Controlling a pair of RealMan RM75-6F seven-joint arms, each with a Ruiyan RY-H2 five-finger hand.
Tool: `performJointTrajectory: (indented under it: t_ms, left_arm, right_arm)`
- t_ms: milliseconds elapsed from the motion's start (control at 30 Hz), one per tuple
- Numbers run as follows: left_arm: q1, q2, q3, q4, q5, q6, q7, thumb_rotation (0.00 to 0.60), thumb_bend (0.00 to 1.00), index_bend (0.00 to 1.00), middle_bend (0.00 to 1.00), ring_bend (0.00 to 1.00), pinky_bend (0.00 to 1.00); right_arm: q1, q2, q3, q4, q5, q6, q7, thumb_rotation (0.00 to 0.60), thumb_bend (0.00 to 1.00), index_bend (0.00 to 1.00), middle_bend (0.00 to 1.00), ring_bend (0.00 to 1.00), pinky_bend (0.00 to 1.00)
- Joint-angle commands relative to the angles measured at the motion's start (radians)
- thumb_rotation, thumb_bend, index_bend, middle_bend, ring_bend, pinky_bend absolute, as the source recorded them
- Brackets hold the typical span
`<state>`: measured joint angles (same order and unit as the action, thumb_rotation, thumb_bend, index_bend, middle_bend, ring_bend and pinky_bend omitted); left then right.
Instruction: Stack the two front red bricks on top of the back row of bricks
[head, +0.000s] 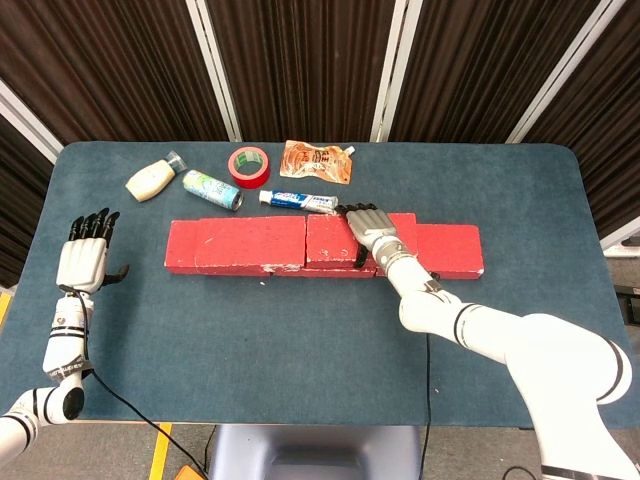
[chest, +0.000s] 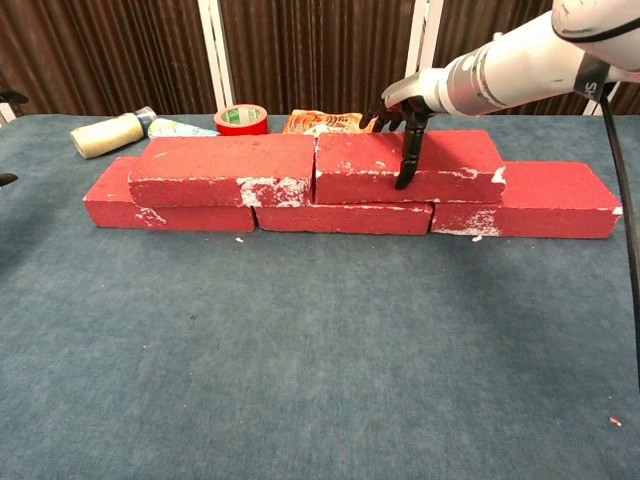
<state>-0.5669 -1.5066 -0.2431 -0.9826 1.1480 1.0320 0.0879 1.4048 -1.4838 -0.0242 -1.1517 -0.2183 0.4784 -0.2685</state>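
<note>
Two red bricks lie end to end on top of the back row (chest: 555, 195): the left top brick (head: 240, 240) (chest: 225, 165) and the right top brick (head: 330, 240) (chest: 460, 160). My right hand (head: 372, 230) (chest: 405, 110) lies over the right top brick near its middle. Its fingers reach over the back edge and the thumb presses down the front face, so it holds the brick. My left hand (head: 85, 258) hovers at the table's left edge, well away from the bricks, fingers spread and holding nothing.
Behind the bricks lie a cream bottle (head: 150, 180), a blue-green bottle (head: 212, 190), a red tape roll (head: 249, 166), an orange pouch (head: 318, 160) and a toothpaste tube (head: 298, 200). Blue cloth covers the table (chest: 320, 350) in front of the bricks.
</note>
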Motion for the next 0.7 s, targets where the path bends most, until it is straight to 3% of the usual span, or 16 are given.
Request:
performJointTrajectory:
  t_ms: [33, 567, 700]
  left_arm:
    - [-0.001, -0.001, 0.0, 0.002, 0.001, -0.001, -0.002, 0.6, 0.27, 0.0, 0.0, 0.0, 0.0]
    - [0.005, -0.002, 0.001, 0.011, 0.001, -0.002, -0.011, 0.6, 0.27, 0.0, 0.0, 0.0, 0.0]
    - [0.005, -0.003, 0.001, 0.015, 0.001, -0.003, -0.015, 0.6, 0.27, 0.0, 0.0, 0.0, 0.0]
  right_arm:
    - [-0.003, -0.006, 0.008, 0.002, -0.007, 0.014, 0.003, 0.6, 0.05, 0.05, 0.17, 0.21, 0.0]
    - [-0.008, -0.021, 0.037, 0.014, -0.031, 0.009, 0.008, 0.6, 0.06, 0.06, 0.17, 0.25, 0.0]
    - [-0.012, -0.017, 0.039, 0.008, -0.04, 0.007, 0.009, 0.6, 0.05, 0.06, 0.17, 0.17, 0.0]
